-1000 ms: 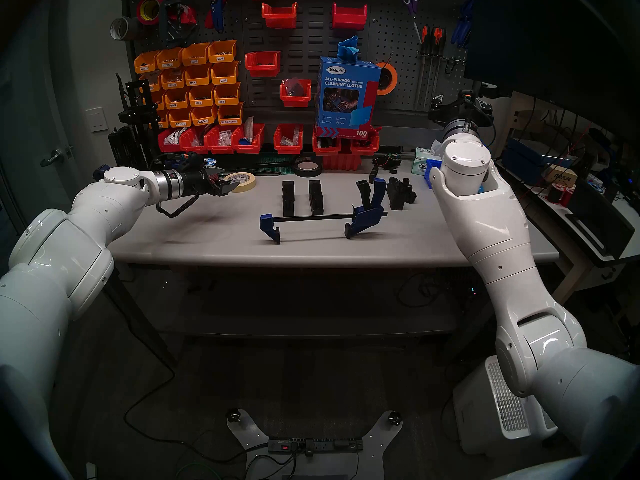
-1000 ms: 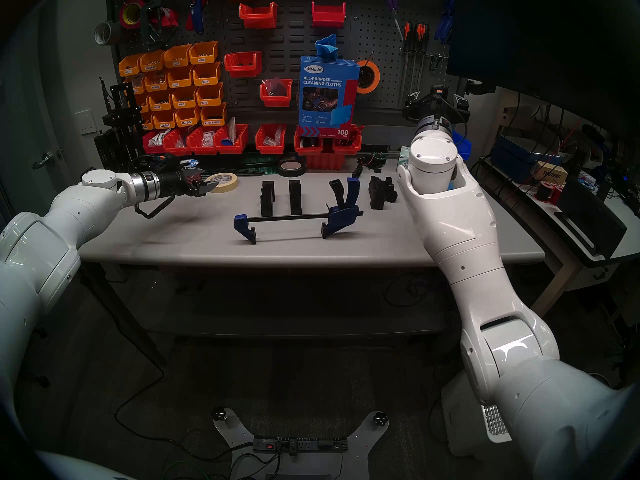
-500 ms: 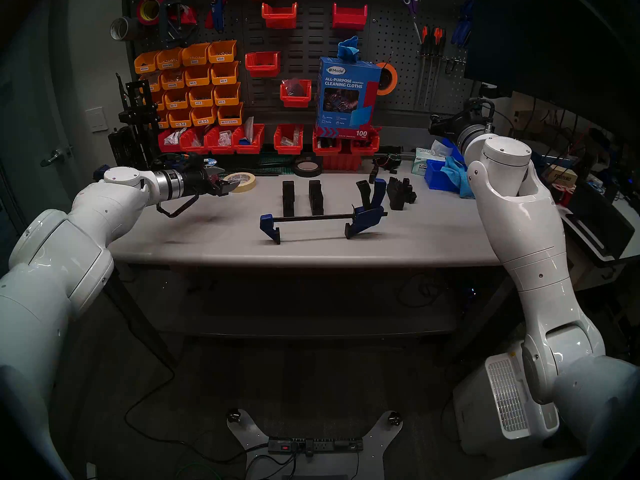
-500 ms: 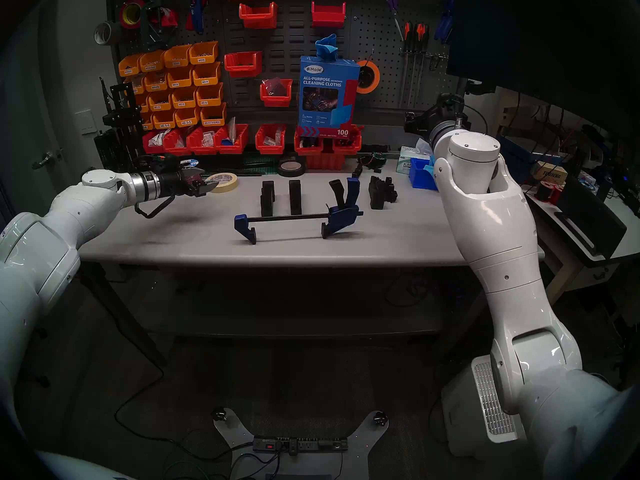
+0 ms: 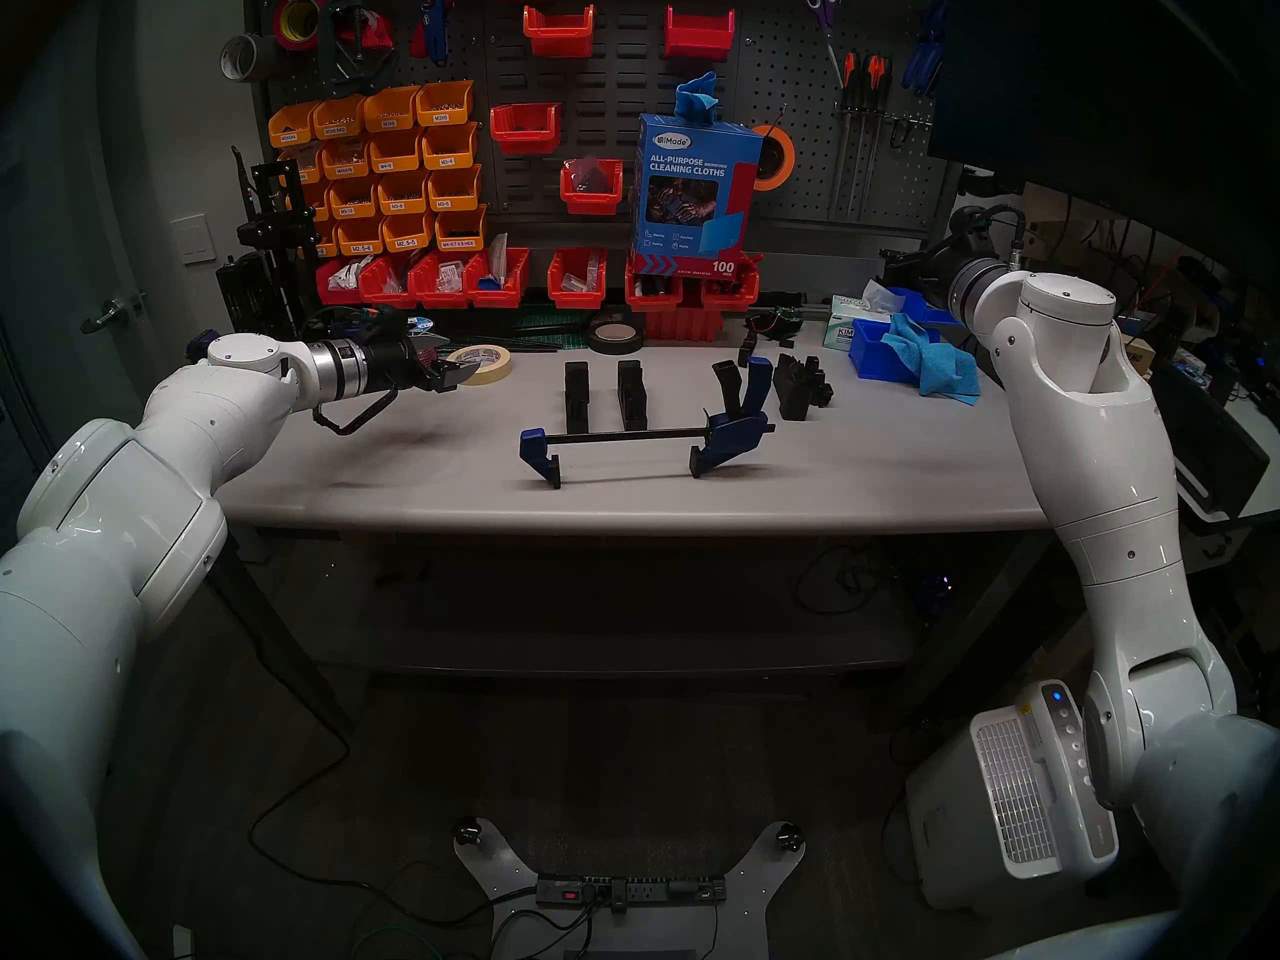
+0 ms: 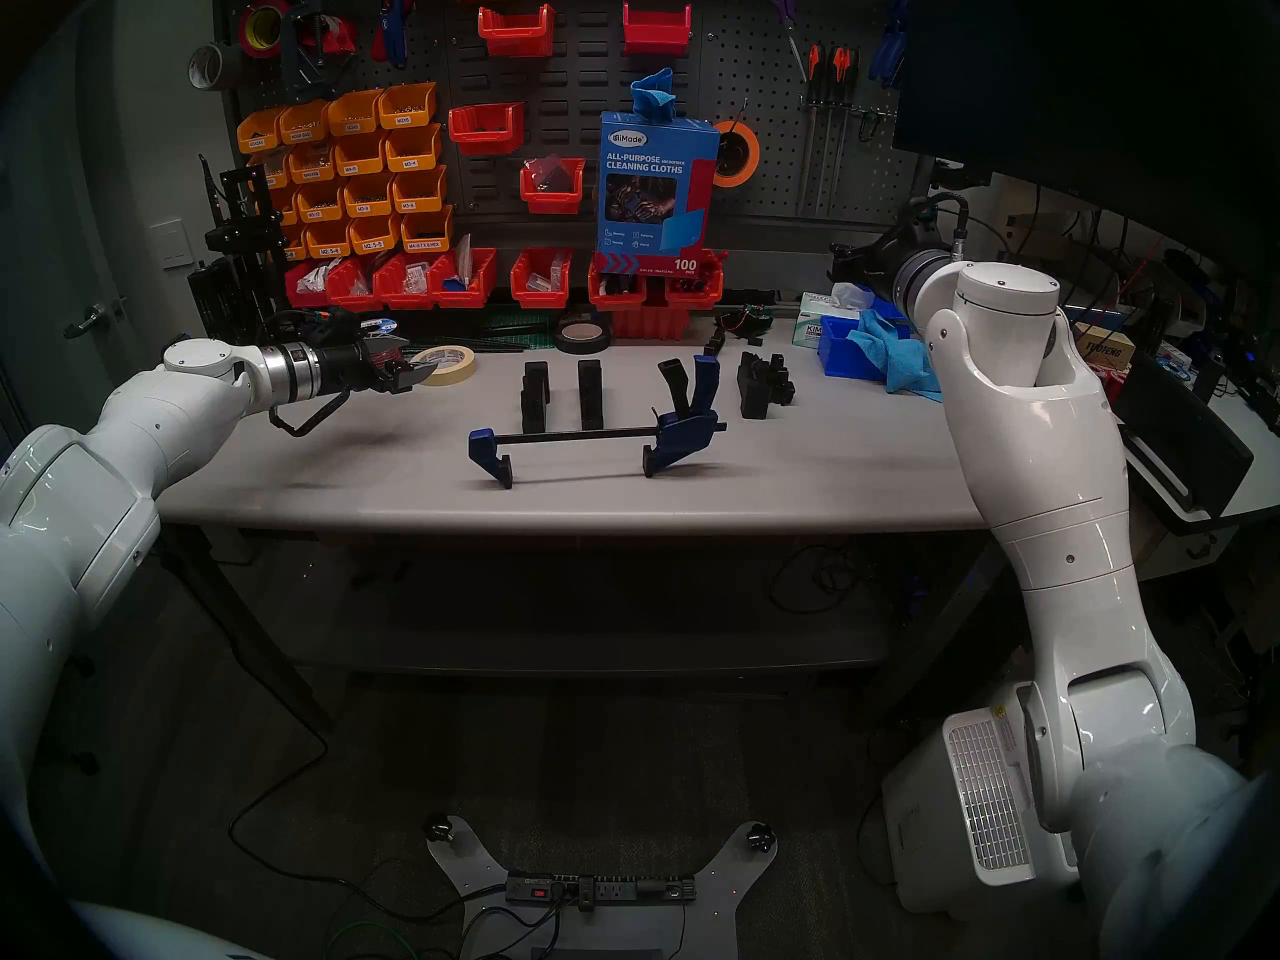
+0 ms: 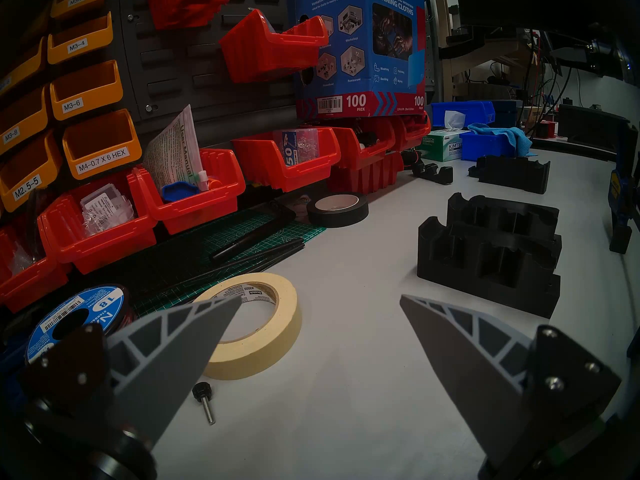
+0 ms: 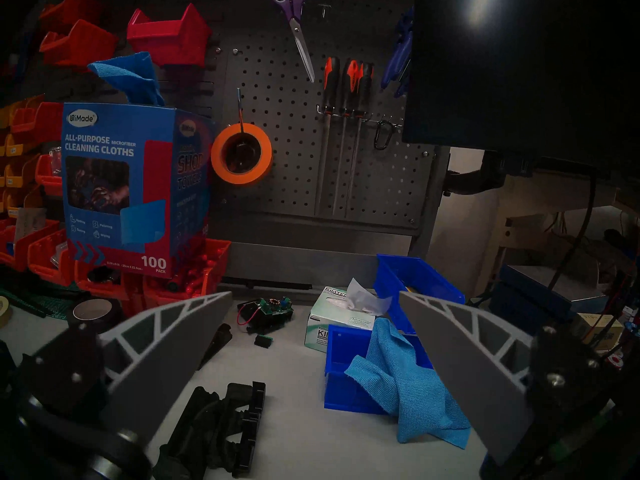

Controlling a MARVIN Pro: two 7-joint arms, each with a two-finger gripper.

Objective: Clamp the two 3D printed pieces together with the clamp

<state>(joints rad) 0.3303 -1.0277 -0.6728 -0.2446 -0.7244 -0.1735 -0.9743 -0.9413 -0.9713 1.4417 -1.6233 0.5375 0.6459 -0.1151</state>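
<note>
The two matching matte black upright printed blocks (image 5: 605, 394) stand side by side with a gap between them near the middle of the grey worktable (image 5: 415, 474), and the blue-jawed bar clamp with its long thin black bar (image 5: 641, 439) lies just in front of them, on the robot's side. Its bar runs left to right across the table, both jaw tips resting on the surface and the trigger handle (image 5: 744, 390) sticking up and away at the right end. Neither gripper touches anything. The left gripper (image 5: 454, 373) hovers over the table's left part beside a cream roll of masking tape (image 5: 485, 364), fingers (image 7: 180, 347) spread wide and empty, aimed rightward; in its wrist view the nearer block (image 7: 488, 261) sits ahead and right of the fingers. The right gripper (image 5: 900, 262) is raised high at the far right above a blue bin draped with a light blue cloth (image 5: 921, 363), also spread and empty, facing the pegboard. The left looks nearer the blocks and the clamp's fixed jaw; the right seems better placed for the handle end, though it would have to come down and leftward.
</note>
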